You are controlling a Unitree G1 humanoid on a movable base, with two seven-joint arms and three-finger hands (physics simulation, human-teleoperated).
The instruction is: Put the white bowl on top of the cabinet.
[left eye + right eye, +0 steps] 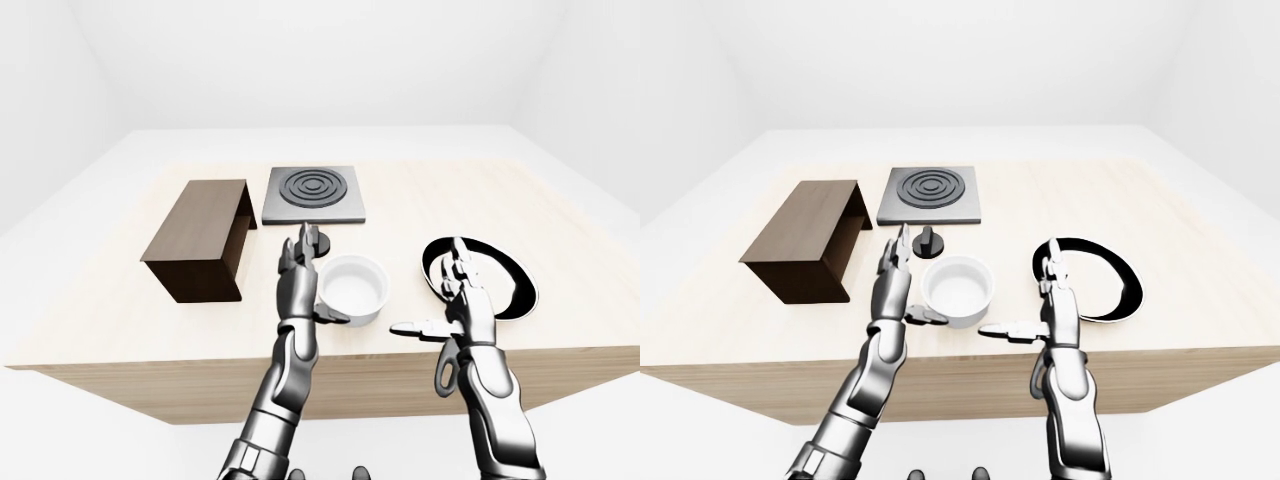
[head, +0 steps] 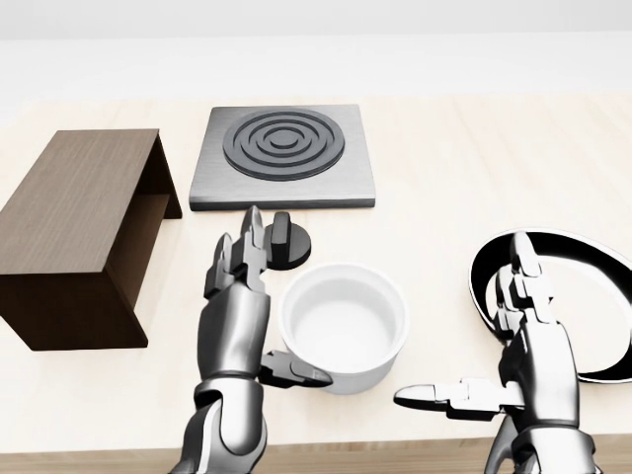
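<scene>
**A:** Where is your bowl?

**B:** The white bowl (image 2: 344, 325) sits on the wooden table (image 2: 474, 168), near its near edge and about mid-width. You can see straight into it in the head view: nothing inside, only its white floor.

**A:** And your hands?

**B:** Your left hand (image 2: 237, 306) stands just left of the bowl, fingers (image 2: 242, 259) stretched upward and spread, thumb pointing right along the lower wall of the bowl. It looks to touch the wall, but the fingers do not close round it. Your right hand (image 2: 528, 360) is well apart from the bowl on its right, also spread flat, thumb pointing left.

**A:** Other containers?

**B:** The black frying pan (image 2: 568, 296) lies right of the bowl, partly behind your right hand; it holds nothing. The dark wood cabinet (image 2: 74, 232) lies at the left, its open side facing right, and the part of the inside that shows is bare.

**A:** What lies beyond?

**B:** A black knob (image 2: 286, 242) just beyond the bowl, then the grey hotplate (image 2: 286, 153) with its dark rings.

**A:** What do the eye views add?

**B:** The whole tabletop, its near edge (image 1: 330, 375) and both forearms coming up from below; the head view cuts those off. In the left-eye view the pan's handle (image 1: 446, 373) shows hanging over that edge.
</scene>
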